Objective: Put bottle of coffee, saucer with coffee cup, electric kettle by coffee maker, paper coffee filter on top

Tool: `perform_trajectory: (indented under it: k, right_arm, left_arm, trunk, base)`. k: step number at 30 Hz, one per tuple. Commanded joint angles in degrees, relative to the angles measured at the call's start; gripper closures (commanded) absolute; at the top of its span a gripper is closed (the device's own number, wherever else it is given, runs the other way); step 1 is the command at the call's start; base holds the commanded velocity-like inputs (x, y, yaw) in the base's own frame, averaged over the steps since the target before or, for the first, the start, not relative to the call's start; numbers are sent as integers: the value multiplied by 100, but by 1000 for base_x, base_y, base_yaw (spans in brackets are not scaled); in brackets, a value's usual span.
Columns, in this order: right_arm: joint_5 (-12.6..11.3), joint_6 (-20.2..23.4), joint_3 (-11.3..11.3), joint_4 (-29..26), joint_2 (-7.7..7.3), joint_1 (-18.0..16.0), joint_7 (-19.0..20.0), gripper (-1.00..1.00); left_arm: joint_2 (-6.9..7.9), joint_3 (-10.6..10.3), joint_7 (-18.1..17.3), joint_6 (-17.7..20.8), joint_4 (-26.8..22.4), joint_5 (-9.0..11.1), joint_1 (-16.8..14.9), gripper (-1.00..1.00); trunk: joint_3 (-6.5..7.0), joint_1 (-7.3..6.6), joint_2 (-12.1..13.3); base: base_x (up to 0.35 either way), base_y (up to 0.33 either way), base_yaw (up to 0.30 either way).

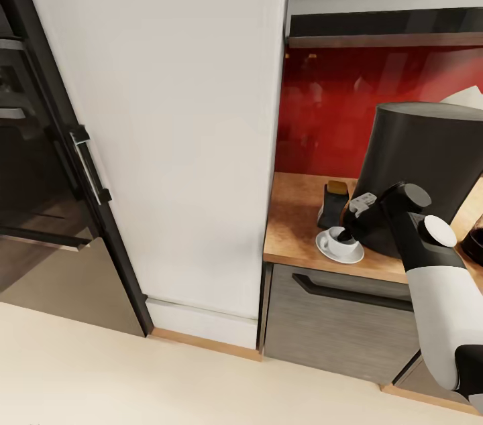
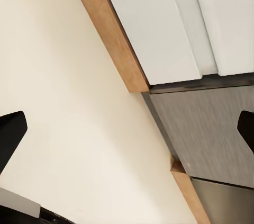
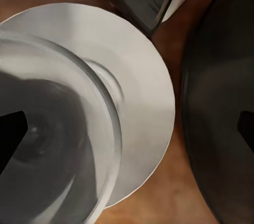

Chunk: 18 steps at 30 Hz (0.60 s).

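The white right arm reaches up from the lower right of the head view, bent at the wrist, its dark right gripper (image 1: 347, 234) tipped down over the coffee cup (image 1: 341, 242). Its fingers are spread wide and grasp nothing; 1 fingertip (image 3: 10, 136) hangs over the cup's hollow. The left gripper (image 2: 127, 134) is also parted and holds nothing, hanging above pale floor (image 2: 69, 102) beside a wooden plinth (image 2: 108, 28).

The cup sits on the saucer (image 1: 325, 249), near the straight front edge of the kitchen countertop (image 1: 292, 224). Just behind stands the bottle of coffee (image 1: 333, 204). The tall coffee maker (image 1: 422, 157) is just right of them, with white paper (image 1: 463, 98) showing at its top. A tall white cabinet (image 1: 168, 110) walls the counter's left end; bare wood lies between it and the saucer. The kitchen shelf (image 1: 386, 26) spans above a red backsplash (image 1: 322, 103).
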Motion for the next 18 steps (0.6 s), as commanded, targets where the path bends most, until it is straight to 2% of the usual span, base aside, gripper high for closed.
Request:
perform_trajectory:
  k: [1, 18]
  right_arm:
    - [75, 28, -2, -5, 0, -5, 53, -100]
    - [75, 35, -2, -5, 0, -5, 70, -100]
  left_arm:
    - [0, -5, -13, 43, -5, 32, 0, -100]
    - [0, -5, -15, 46, -5, 34, 2, -100]
  trunk:
    - [-5, 0, -3]
    - [107, 0, -3]
  base:
    - [0, 0, 0]
    - [0, 0, 0]
